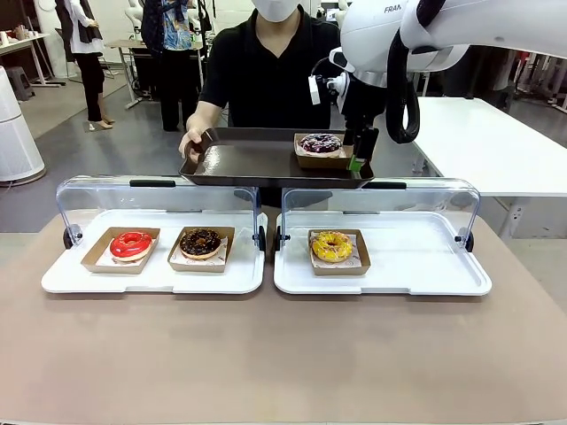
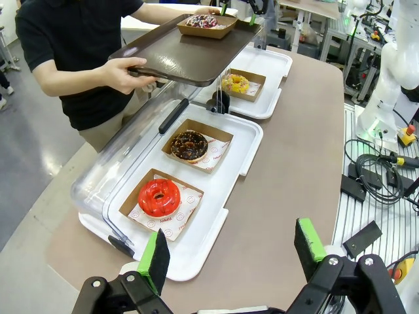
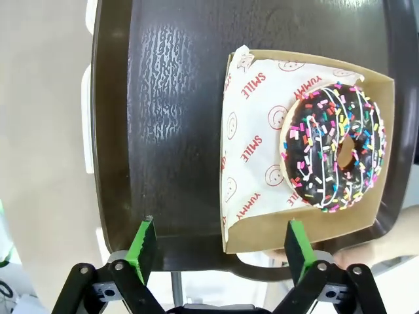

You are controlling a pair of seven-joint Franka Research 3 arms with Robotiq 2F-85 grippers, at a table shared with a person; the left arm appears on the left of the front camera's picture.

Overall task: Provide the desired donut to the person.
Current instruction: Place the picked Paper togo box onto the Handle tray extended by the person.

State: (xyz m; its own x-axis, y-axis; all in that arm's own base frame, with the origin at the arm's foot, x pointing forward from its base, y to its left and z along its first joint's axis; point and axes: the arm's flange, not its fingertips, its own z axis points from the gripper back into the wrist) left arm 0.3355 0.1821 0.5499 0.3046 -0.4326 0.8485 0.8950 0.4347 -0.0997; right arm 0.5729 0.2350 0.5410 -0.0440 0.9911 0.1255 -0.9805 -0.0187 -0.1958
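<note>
1. Fingers (image 3: 143,243) of the right gripper (image 3: 219,243) stand spread and empty, pointing down over the dark tray (image 3: 177,131) near its edge, just beside the cardboard box (image 3: 327,224) with the sprinkled chocolate donut (image 3: 334,147).
2. The person (image 1: 266,71) at the far side holds that tray, one hand (image 2: 124,73) gripping its rim above the raised clear lids (image 1: 97,199).
3. The left gripper (image 2: 232,247) hangs wide open over the table (image 2: 281,170), holding nothing.
4. Two white trays (image 1: 53,279): one carries a red donut (image 1: 131,244) and a chocolate donut (image 1: 201,242), the other a yellow donut (image 1: 332,246), each boxed.
5. Count: four donuts, four boxes, three trays.
</note>
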